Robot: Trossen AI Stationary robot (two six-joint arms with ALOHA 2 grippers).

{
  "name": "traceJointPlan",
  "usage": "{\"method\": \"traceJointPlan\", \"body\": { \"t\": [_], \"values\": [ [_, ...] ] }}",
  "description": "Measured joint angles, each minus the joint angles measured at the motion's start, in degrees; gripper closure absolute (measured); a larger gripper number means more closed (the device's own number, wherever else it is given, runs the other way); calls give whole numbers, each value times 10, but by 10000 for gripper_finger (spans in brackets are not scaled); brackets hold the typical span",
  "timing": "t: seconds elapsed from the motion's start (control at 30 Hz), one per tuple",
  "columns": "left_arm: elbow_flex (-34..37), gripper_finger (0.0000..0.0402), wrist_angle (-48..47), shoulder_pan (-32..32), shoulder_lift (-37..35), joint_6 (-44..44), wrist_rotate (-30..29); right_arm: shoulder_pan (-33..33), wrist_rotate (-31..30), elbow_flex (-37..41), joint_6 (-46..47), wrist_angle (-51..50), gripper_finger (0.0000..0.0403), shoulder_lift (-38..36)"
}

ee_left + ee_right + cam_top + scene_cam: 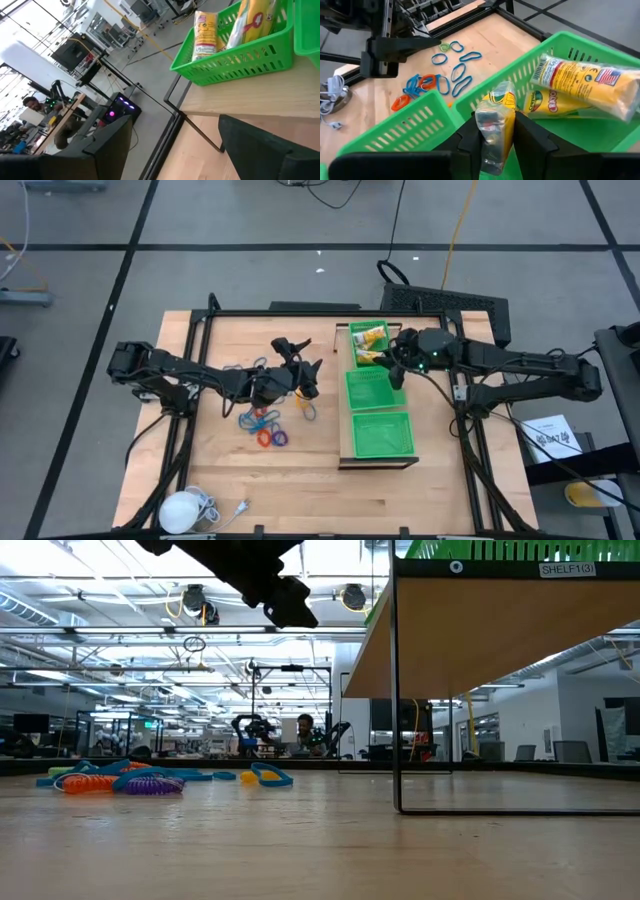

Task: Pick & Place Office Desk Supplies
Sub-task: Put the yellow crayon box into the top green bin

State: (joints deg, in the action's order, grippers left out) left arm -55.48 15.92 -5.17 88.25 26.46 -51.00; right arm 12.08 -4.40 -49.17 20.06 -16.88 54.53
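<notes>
On the left side of the surface [215,470] sits a white round thing with a cord [183,508], down near the front edge. It is not part of the job.

Next comes the left hand [298,370], up over the middle of the surface. It is fairly wide open, and it does not seem to hold anything.

Just under and beside that hand lie the rings [264,425], in blue, red, orange and purple, all flat on the wood in a loose pile. They look thin, light and bendy. A hand would do best to nip one side of a ring that lies apart from the pile, so it does not drag the others along.

Further right are the green trays [381,434] on a shelf. The far tray holds two yellow packets [592,82] lying on their sides.

Last is the right hand [496,131], over that far tray. It is closed on a third packet [495,120], pinching it by its flat sides, with the packet standing up on end. This one looks soft and shiny, so it may slip or squash. A hold near the middle, not too hard, seems best.
</notes>
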Motion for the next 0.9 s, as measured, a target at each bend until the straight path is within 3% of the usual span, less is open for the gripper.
{"method": "traceJointPlan", "body": {
  "t": [0.6, 0.9],
  "values": [
    [0, 108, -12, 0, 0, -11, 2, 0, -7, 0, -106, 3, 233, 6],
    [0, 108, -12, 0, 0, -15, 2, -2, -50, 0, -191, 3, 234, 6]
  ]
}}
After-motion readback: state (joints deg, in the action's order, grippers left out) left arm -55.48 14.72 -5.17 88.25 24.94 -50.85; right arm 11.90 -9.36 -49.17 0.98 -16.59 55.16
